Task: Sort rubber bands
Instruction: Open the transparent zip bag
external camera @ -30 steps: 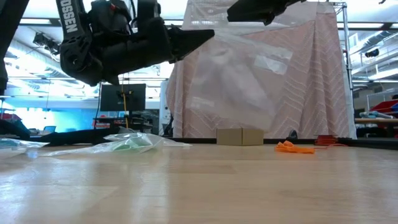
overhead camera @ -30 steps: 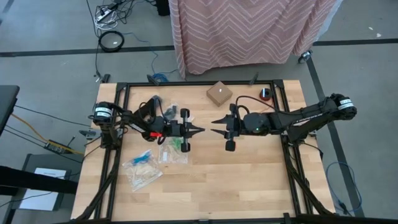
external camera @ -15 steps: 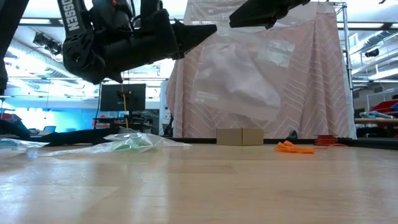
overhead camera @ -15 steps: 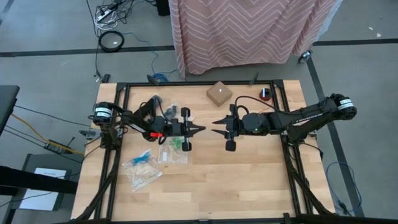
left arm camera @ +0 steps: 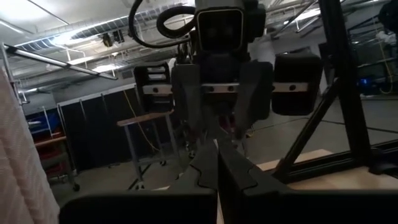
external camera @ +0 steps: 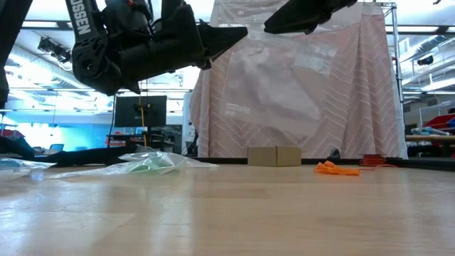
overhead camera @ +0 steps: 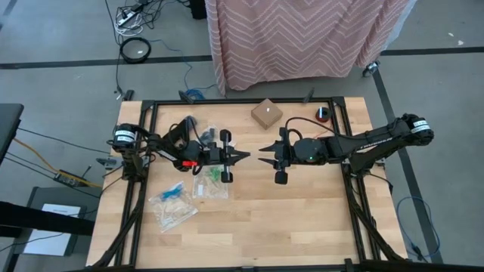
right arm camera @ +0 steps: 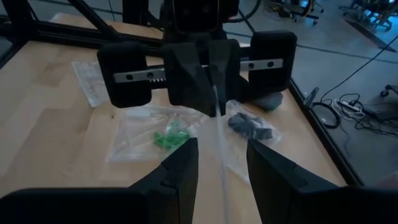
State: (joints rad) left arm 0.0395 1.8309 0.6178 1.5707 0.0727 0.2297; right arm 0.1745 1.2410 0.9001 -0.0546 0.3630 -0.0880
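A clear zip bag point(external camera: 274, 85) hangs in the air over the table's middle. My left gripper point(overhead camera: 246, 156) is shut on it. My right gripper point(overhead camera: 261, 156) faces the left one tip to tip. Its open fingers point(right arm camera: 180, 165) stand on either side of the bag's edge-on sheet point(right arm camera: 222, 168); whether they touch it does not show. Green rubber bands point(right arm camera: 166, 138) and black ones point(right arm camera: 252, 127) lie inside clear bags on the table under my left arm. A small heap of orange rubber bands point(external camera: 335, 168) lies loose near the far edge. My left gripper pinches the clear bag's top edge point(right arm camera: 216, 107) between its two shut fingertips. The fingers come from the table's left, nearly level, tips a little raised. The bag hangs slack below them, clear of the table.
Several clear bags lie flat at the table's left, one with green bands point(overhead camera: 214, 175), one with blue point(overhead camera: 174, 190). A small cardboard box point(overhead camera: 266, 113) stands near the far edge, a red and black object point(overhead camera: 324, 113) to its right. The near half of the wooden table point(overhead camera: 287, 227) is bare but for the bag with blue bands at its left.
The hanging bag has swayed and changed shape below the two grippers. My left gripper's tips have come up slightly. My right gripper has come down slightly. Both arms have otherwise stayed in place.
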